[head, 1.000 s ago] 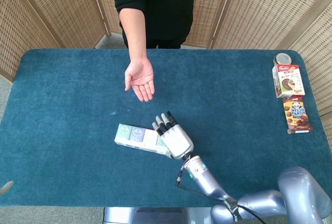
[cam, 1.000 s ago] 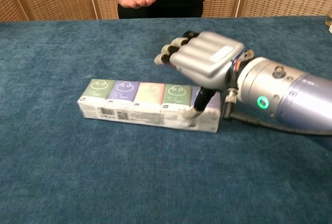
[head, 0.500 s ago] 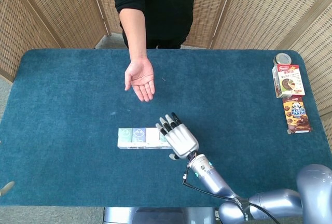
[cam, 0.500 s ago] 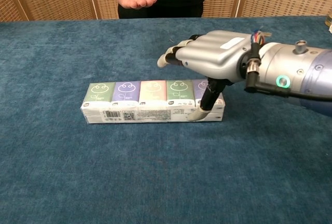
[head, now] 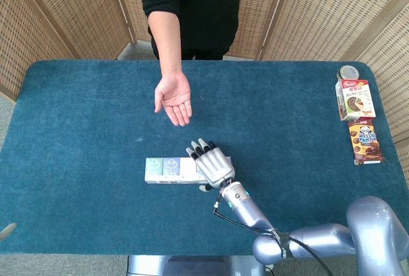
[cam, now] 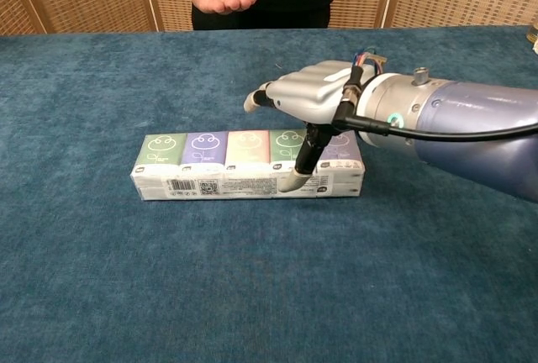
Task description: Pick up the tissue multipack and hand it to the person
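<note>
I have the tissue multipack (cam: 248, 166) lying flat on the blue table (head: 77, 154), long side across my view, directly under my right hand (cam: 304, 94). The hand sits over the pack's right end, palm down, so in the head view it covers that end (head: 209, 165) and only the left part of the pack (head: 169, 170) shows. From the chest view I count 5 small packets with smiley faces on top, and the hand hovers above the 2 at the right.

The fingers (cam: 256, 99) reach forward past the far edge of the pack, slightly bent and held together, above the top face; I cannot tell if they touch it. The thumb (cam: 301, 168) drops down on the near side and its pale tip rests against the pack's front face, well to the right of the barcode strip. So the hand is set wide, straddling the pack from above, and the pack's base lies on the table. The forearm (cam: 454, 123) comes in from the right, low and nearly level with the table.

Beyond the hand, well apart from it, the person's hand (head: 174, 98) waits palm up over the table. Of my left hand only a fingertip shows, at the left edge of the head view.
</note>
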You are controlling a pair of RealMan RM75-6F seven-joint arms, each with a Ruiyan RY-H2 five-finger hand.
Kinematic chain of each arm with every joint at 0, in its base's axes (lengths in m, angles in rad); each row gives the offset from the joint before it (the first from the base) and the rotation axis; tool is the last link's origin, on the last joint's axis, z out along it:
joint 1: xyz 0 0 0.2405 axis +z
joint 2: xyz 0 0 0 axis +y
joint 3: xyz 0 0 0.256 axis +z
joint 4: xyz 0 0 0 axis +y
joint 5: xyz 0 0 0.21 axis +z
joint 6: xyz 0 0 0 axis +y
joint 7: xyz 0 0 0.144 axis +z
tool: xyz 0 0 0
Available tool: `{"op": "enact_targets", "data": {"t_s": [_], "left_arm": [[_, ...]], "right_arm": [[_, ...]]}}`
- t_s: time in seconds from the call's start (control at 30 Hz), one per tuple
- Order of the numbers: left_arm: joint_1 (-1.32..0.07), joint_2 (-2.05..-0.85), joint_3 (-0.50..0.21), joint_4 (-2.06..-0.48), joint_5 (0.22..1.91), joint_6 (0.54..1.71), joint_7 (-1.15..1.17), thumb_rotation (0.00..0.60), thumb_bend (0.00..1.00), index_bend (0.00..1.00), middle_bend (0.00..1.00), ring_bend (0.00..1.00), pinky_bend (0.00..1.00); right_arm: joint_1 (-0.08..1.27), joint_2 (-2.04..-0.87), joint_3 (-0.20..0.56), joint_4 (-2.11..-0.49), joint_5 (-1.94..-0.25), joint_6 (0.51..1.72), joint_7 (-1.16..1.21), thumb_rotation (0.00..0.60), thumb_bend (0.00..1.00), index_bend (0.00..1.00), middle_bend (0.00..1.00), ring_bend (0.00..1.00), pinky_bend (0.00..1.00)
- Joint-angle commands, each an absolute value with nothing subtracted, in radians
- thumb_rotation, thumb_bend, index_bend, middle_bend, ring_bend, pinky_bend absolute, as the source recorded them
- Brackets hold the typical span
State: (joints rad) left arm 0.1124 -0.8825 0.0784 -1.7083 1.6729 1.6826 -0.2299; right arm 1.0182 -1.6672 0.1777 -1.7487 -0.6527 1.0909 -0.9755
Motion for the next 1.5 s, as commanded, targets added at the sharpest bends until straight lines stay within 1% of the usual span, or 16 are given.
{"op": "enact_targets", "data": {"t_s": [0.03, 0.2, 0.27, 0.33, 0.4, 0.43, 0.53, 0.63, 0.7, 0.83, 0.97, 1.03, 1.17, 1.33, 1.5], "left_arm": [[0.112, -0.882, 0.079, -1.709, 1.674, 1.681, -0.229, 0.600, 0.14, 0.00, 0.00, 0.00, 0.09], [0.114, -0.880, 0.080, -1.711, 1.675, 1.685, -0.237, 0.600, 0.14, 0.00, 0.00, 0.00, 0.09], [0.114, -0.879, 0.080, -1.709, 1.675, 1.686, -0.240, 0.600, 0.14, 0.00, 0.00, 0.00, 0.09], [0.114, -0.879, 0.080, -1.708, 1.676, 1.687, -0.242, 0.600, 0.14, 0.00, 0.00, 0.00, 0.09], [0.114, -0.878, 0.079, -1.706, 1.675, 1.689, -0.246, 0.600, 0.14, 0.00, 0.00, 0.00, 0.09], [0.114, -0.878, 0.079, -1.705, 1.675, 1.690, -0.248, 0.600, 0.14, 0.00, 0.00, 0.00, 0.09], [0.114, -0.878, 0.080, -1.704, 1.677, 1.690, -0.249, 0.600, 0.14, 0.00, 0.00, 0.00, 0.09], [0.115, -0.878, 0.079, -1.703, 1.677, 1.693, -0.250, 0.600, 0.14, 0.00, 0.00, 0.00, 0.09], [0.115, -0.879, 0.079, -1.703, 1.676, 1.693, -0.251, 0.600, 0.14, 0.00, 0.00, 0.00, 0.09], [0.114, -0.878, 0.079, -1.704, 1.675, 1.690, -0.250, 0.600, 0.14, 0.00, 0.00, 0.00, 0.09], [0.113, -0.878, 0.080, -1.708, 1.677, 1.687, -0.245, 0.600, 0.14, 0.00, 0.00, 0.00, 0.09], [0.113, -0.879, 0.082, -1.710, 1.680, 1.686, -0.240, 0.600, 0.14, 0.00, 0.00, 0.00, 0.09], [0.114, -0.882, 0.082, -1.712, 1.683, 1.686, -0.227, 0.600, 0.14, 0.00, 0.00, 0.00, 0.09], [0.114, -0.883, 0.082, -1.717, 1.683, 1.686, -0.219, 0.600, 0.14, 0.00, 0.00, 0.00, 0.09], [0.114, -0.882, 0.082, -1.718, 1.682, 1.686, -0.219, 0.600, 0.14, 0.00, 0.00, 0.00, 0.09]], "right_arm": [[1.023, -1.681, 0.167, -1.730, -0.643, 1.090, -0.970, 0.420, 0.09, 0.00, 0.06, 0.09, 0.27], [1.037, -1.706, 0.156, -1.704, -0.638, 1.088, -0.974, 0.420, 0.10, 0.00, 0.13, 0.17, 0.37], [1.040, -1.712, 0.156, -1.696, -0.638, 1.088, -0.971, 0.448, 0.13, 0.02, 0.16, 0.21, 0.42], [1.041, -1.719, 0.156, -1.682, -0.652, 1.088, -0.960, 0.537, 0.17, 0.10, 0.22, 0.27, 0.51], [1.040, -1.727, 0.153, -1.664, -0.659, 1.093, -0.954, 0.591, 0.21, 0.19, 0.27, 0.32, 0.56], [1.041, -1.730, 0.151, -1.658, -0.659, 1.096, -0.955, 0.599, 0.22, 0.23, 0.31, 0.35, 0.57], [1.041, -1.739, 0.149, -1.649, -0.654, 1.103, -0.957, 0.600, 0.29, 0.33, 0.39, 0.41, 0.60], [1.037, -1.736, 0.147, -1.662, -0.662, 1.115, -0.953, 0.600, 0.35, 0.41, 0.45, 0.45, 0.61], [1.029, -1.719, 0.141, -1.692, -0.691, 1.125, -0.943, 0.600, 0.39, 0.44, 0.47, 0.47, 0.61], [1.014, -1.677, 0.125, -1.748, -0.746, 1.136, -0.925, 0.600, 0.42, 0.46, 0.48, 0.48, 0.61], [0.979, -1.582, 0.089, -1.847, -0.872, 1.150, -0.876, 0.600, 0.42, 0.46, 0.48, 0.48, 0.61], [0.951, -1.495, 0.065, -1.900, -0.959, 1.148, -0.821, 0.600, 0.43, 0.46, 0.48, 0.48, 0.60], [0.913, -1.353, 0.047, -1.936, -1.082, 1.110, -0.682, 0.600, 0.45, 0.47, 0.49, 0.48, 0.59], [0.881, -1.228, 0.054, -1.941, -1.163, 1.093, -0.561, 0.600, 0.47, 0.47, 0.49, 0.48, 0.59], [0.867, -1.141, 0.093, -1.942, -1.190, 1.077, -0.468, 0.600, 0.48, 0.47, 0.49, 0.47, 0.58]]}}
